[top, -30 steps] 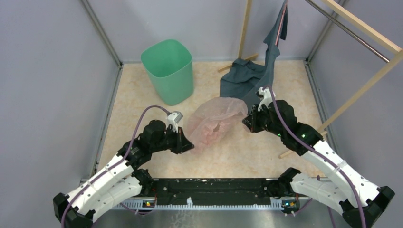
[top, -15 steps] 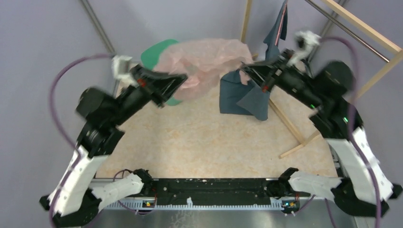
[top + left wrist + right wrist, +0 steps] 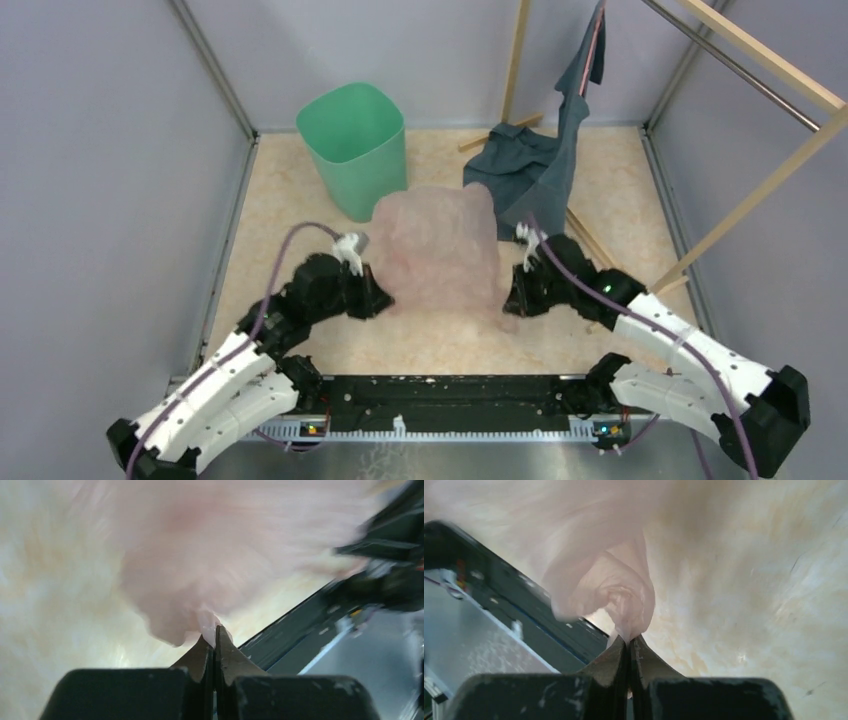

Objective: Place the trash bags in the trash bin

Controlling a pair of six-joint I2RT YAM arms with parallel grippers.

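Note:
The pale-pink trash bag [image 3: 438,250] hangs spread out as a broad sheet between my two grippers, low over the table's middle. My left gripper [image 3: 383,302] is shut on the bag's left corner; the wrist view shows film [image 3: 200,570] pinched at the tips [image 3: 216,628]. My right gripper [image 3: 508,300] is shut on the right corner; bunched film [image 3: 614,595] rises from the tips [image 3: 629,639]. The mint-green trash bin [image 3: 354,148] stands upright and open at the back left, just behind the bag's top left corner.
A dark blue-grey garment [image 3: 535,165] hangs from a wooden rack [image 3: 760,60] at the back right and pools on the table. Grey walls enclose the beige table [image 3: 290,240]. The black base rail [image 3: 450,395] runs along the near edge.
Half a second ago both arms held the bag high, up by the bin. Now both have swung down and toward the near side, and the bag hangs flattened between them.

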